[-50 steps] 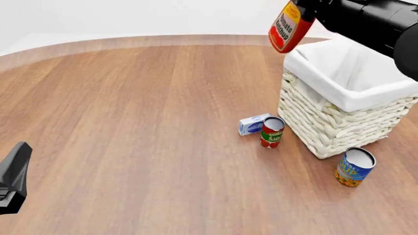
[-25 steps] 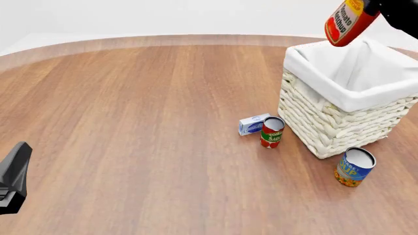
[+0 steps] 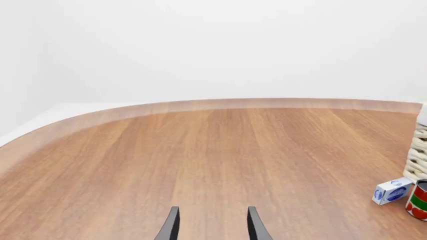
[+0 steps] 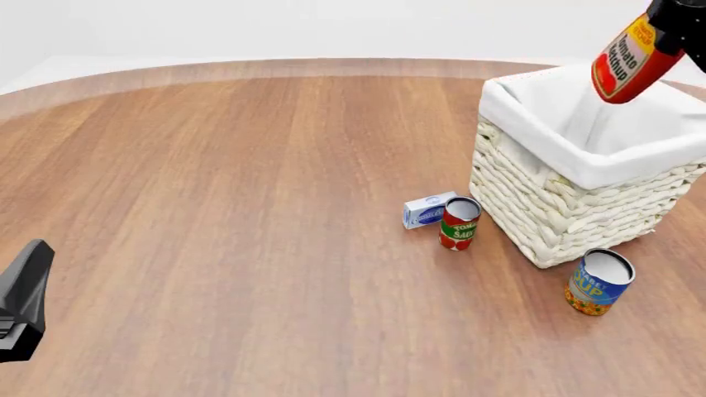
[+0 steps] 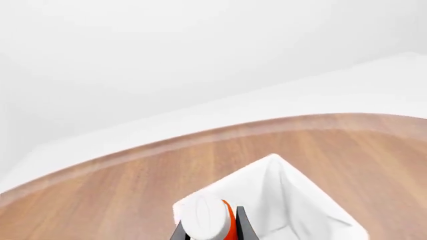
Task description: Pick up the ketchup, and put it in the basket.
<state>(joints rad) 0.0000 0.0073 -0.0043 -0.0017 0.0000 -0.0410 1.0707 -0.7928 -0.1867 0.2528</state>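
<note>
The ketchup [image 4: 631, 64], a red bottle with a yellow-orange upper band, hangs tilted above the basket's [image 4: 551, 207] open top, near its far right side. My right gripper [image 4: 669, 23] is shut on the bottle's upper part at the picture's top right corner. In the right wrist view the ketchup's white end [image 5: 204, 223] shows between the dark fingers [image 5: 241, 228], with the basket's white liner [image 5: 287, 200] below. My left gripper [image 3: 212, 231] is open and holds nothing. It hovers low at the near left [image 4: 22, 302], far from the basket.
A small blue-and-white box [image 4: 427, 210] and a red-and-green tomato sauce can [image 4: 459, 223] stand just left of the basket. A blue-and-yellow can [image 4: 599, 282] stands in front of it. The round wooden table's [image 4: 221, 182] far edge curves behind.
My right gripper has carried the ketchup to the right and slightly down, from beyond the basket's far left corner to above its opening. The left arm has stayed still.
</note>
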